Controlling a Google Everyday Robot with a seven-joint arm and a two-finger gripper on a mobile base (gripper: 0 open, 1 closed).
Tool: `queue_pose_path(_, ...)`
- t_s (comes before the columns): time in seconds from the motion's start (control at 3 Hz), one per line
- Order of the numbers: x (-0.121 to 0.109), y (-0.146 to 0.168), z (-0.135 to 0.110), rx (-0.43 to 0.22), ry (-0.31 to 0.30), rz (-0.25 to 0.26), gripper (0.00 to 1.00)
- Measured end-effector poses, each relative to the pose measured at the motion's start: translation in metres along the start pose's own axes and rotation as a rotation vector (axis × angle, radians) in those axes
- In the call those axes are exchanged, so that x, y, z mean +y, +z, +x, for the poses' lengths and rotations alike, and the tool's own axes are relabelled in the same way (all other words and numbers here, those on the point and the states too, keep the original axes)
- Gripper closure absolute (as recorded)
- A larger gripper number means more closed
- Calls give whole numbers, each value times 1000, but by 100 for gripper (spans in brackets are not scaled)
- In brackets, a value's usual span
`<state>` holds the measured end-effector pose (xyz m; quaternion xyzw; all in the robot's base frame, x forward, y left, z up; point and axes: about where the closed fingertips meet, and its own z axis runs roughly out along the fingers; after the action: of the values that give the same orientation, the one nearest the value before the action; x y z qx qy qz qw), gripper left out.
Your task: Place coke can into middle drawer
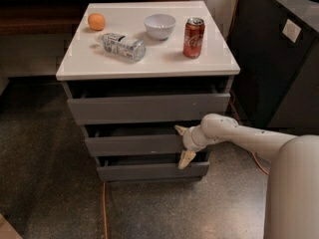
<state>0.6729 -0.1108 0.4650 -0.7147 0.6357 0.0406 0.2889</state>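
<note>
Tool (183,144) spread wide, fingers straddling right end of middle drawer (132,145) front; coke can (194,37) upright on bench (164,59).

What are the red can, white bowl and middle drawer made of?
The coke can looks like painted metal: glossy red sides, silvery top. The bowl seems glazed ceramic or plastic; its smooth white sheen leaves that open. The middle drawer, with the gripper at its right end, looks matte grey, painted board or metal.
</note>
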Motion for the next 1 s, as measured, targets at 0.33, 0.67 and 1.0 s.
queue_pose_path(0.33,-10,16,10,15,-3,15,0)
queue_pose_path(0.67,-21,29,21,35,16,38,18)
queue_pose_path(1.0,-27,35,30,55,46,45,49)
